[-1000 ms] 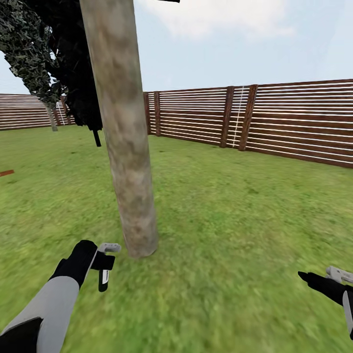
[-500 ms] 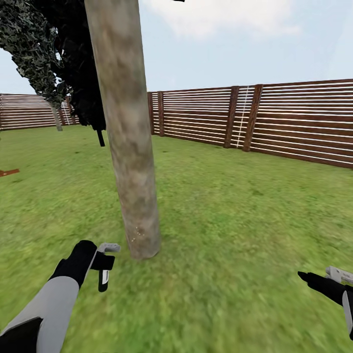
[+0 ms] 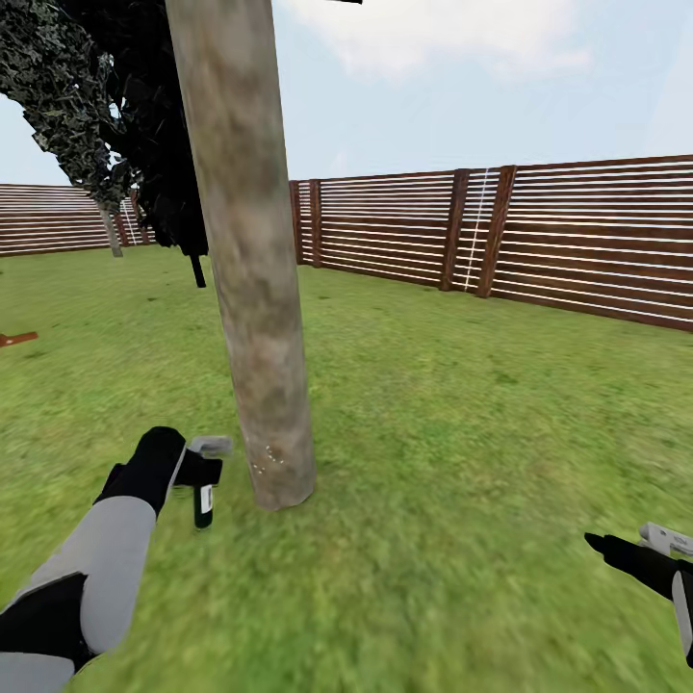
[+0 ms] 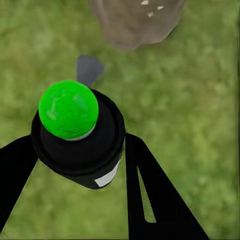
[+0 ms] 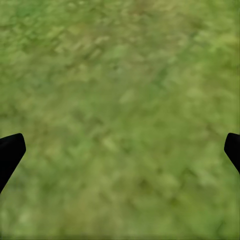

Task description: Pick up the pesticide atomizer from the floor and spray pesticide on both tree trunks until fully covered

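Note:
The thick grey-brown tree trunk (image 3: 252,289) rises from the grass (image 3: 452,433) left of centre. A few white specks of pesticide (image 3: 267,460) dot the bark near its base. My left gripper (image 3: 205,470) hangs just left of the trunk's foot, shut on the pesticide atomizer (image 3: 203,505). The left wrist view shows the atomizer (image 4: 80,137) as a black cylinder with a green dot on top and a pale label, held between the black fingers (image 4: 150,195), with the speckled trunk base (image 4: 135,20) beyond it. At the lower right, my right gripper (image 3: 664,546) is open over bare grass (image 5: 120,100).
A brown slatted fence (image 3: 539,236) rings the lawn at the back and right. A dark conifer (image 3: 144,125) stands behind the trunk on the left. A small red-brown object (image 3: 17,338) lies at the far left edge. Open lawn stretches to the right of the trunk.
The left arm has risen and drawn slightly left, carrying the atomizer with it. White specks have appeared low on the trunk. The view shifted a little. The right gripper is still.

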You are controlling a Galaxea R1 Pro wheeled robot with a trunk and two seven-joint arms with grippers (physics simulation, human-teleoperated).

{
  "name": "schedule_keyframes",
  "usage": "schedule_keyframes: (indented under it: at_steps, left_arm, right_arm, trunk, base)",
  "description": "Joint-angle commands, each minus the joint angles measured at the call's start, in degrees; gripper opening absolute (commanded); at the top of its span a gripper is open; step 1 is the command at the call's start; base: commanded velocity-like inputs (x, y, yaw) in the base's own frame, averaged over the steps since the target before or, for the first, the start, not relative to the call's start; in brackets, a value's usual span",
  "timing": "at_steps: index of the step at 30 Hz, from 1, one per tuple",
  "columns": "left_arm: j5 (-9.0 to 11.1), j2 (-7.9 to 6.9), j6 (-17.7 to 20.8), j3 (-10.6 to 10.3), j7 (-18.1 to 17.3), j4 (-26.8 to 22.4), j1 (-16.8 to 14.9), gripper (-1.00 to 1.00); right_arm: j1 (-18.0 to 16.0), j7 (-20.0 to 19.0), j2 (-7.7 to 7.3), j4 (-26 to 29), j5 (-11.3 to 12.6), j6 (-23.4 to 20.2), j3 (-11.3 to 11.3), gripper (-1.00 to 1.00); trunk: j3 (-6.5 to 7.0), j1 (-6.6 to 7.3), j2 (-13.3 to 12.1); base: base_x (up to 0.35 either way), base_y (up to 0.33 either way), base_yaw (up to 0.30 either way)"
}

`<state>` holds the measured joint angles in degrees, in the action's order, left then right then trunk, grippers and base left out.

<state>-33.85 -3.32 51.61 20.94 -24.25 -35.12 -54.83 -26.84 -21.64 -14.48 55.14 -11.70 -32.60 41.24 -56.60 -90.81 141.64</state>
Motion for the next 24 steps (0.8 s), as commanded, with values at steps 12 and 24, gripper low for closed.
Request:
schedule_keyframes:
  at_steps: [12, 24]
  left_arm:
    - [-1.0, -0.81, 0.2, -0.3, -5.2, 0.0, -6.1, -1.00]
    - [-0.9, -0.82, 5.2, -5.0, -5.9, 0.1, -13.4, -1.00]
  right_arm:
    - [-0.1, -0.5, 0.04, 0.1, -0.6, -0.2, 0.2, 1.00]
    - [-0.1, -0.5, 0.05, 0.1, -0.6, -0.2, 0.2, 1.00]
  trunk:
    - [-0.07, 0.01, 0.0]
    - [-0.07, 0.01, 0.0]
  base:
    - [0.000, 0.000, 0.000]
    - [0.000, 0.000, 0.000]
